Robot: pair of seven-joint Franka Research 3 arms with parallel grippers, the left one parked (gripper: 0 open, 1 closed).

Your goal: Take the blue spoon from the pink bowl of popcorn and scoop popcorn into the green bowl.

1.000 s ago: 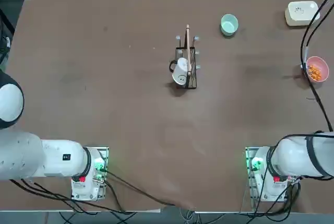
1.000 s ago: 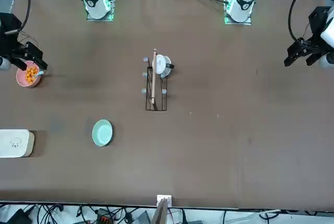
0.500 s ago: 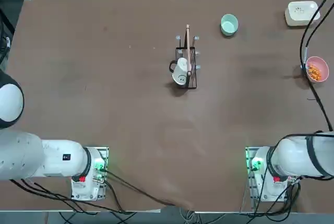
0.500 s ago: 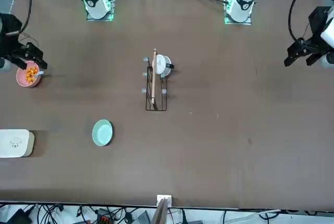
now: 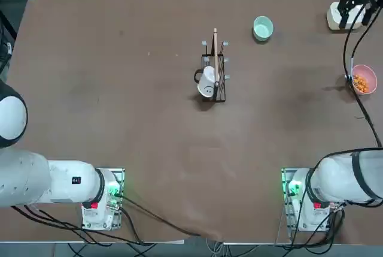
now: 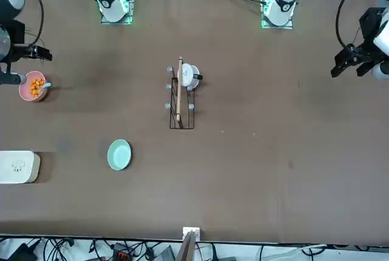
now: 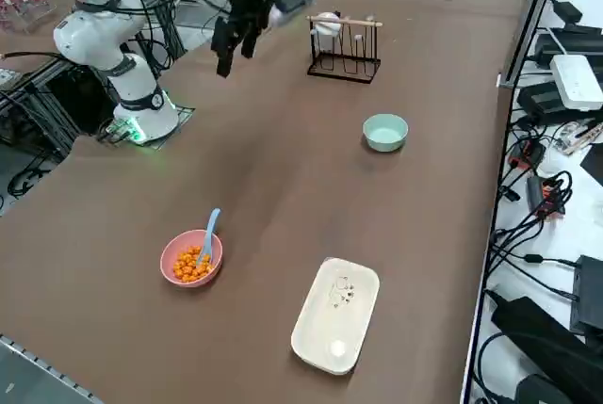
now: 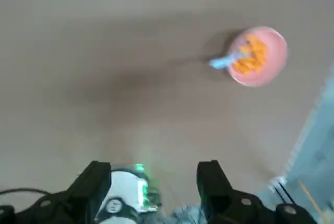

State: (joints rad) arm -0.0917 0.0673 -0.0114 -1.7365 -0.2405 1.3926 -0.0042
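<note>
Standing wide apart, the two black fingers of the right gripper (image 8: 154, 164) have nothing between them: released, presumably to leave room for a thin handle. The tool hangs raised over the table, touching nothing; I take the height as clearance for lining up before a descent.

The small light-blue plastic spoon (image 7: 212, 226) sits well below the tool and off to one side, outside the span of its fingers. Bowl end in the orange-yellow puffed popcorn (image 7: 191, 265), handle leaning over the rim of the round salmon-pink bowl (image 7: 166, 258). That lean keeps the handle up and out, likely the easiest part to pinch; a low approach could nudge the bowl or tip the spoon.

The round mint-green bowl (image 7: 384, 132) also lies below the tool, well apart from both it and the pink one, probably so as to receive the scoop. No kernels seen in it. Step in hand, as I judge it: reaching for the spoon. Next calls for a sideways correction, then lowering astride the handle.
</note>
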